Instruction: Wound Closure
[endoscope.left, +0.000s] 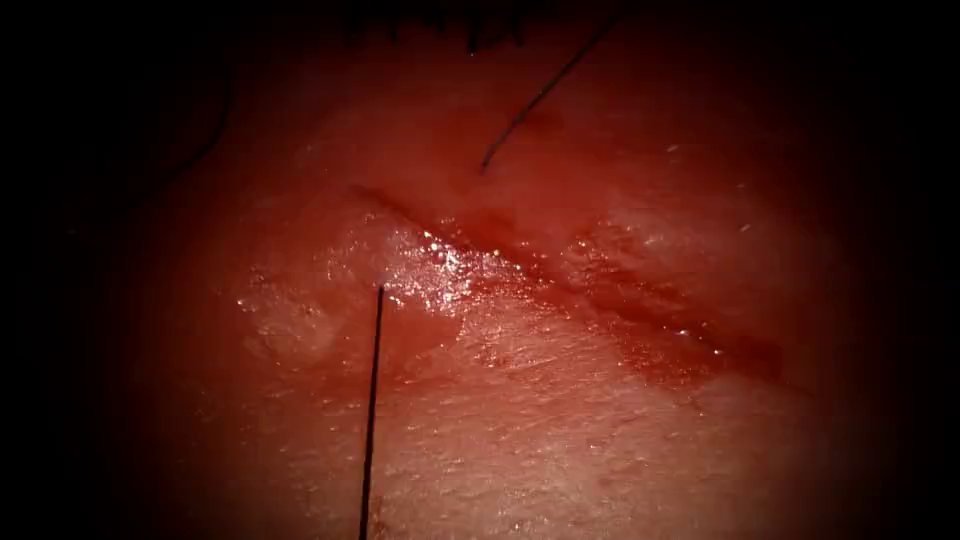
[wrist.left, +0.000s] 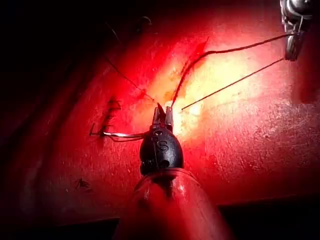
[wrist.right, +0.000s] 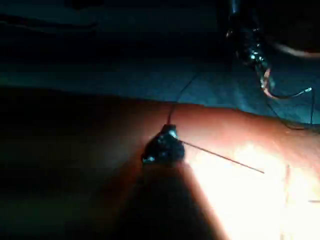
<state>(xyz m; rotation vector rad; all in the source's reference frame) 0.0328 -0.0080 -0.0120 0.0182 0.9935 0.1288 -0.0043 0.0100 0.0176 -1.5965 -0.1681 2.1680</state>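
Note:
The tissue (endoscope.left: 560, 420) carries a slanting cut (endoscope.left: 600, 295) wet with red fluid. One thread (endoscope.left: 371, 410) rises from the cut's left lip. A second strand (endoscope.left: 540, 95) leaves the tissue right of the cut. My left tool (wrist.left: 163, 114) is shut on the curved needle (wrist.left: 117, 135), gripping it near one end. The needle is free of the tissue; its curve also shows as needle (wrist.right: 280, 94) under the left tool (wrist.right: 250, 50). My right tool (wrist.right: 167, 140) is shut on the thread (wrist.right: 225, 159). The second strand runs up to the right tool (wrist.left: 292, 30).
An earlier line of dark stitches (wrist.left: 111, 112) sits beside the needle. Short thread ends (endoscope.left: 470, 30) show at the tissue's far edge. The tissue's front edge (wrist.left: 260, 202) drops to a dark bench.

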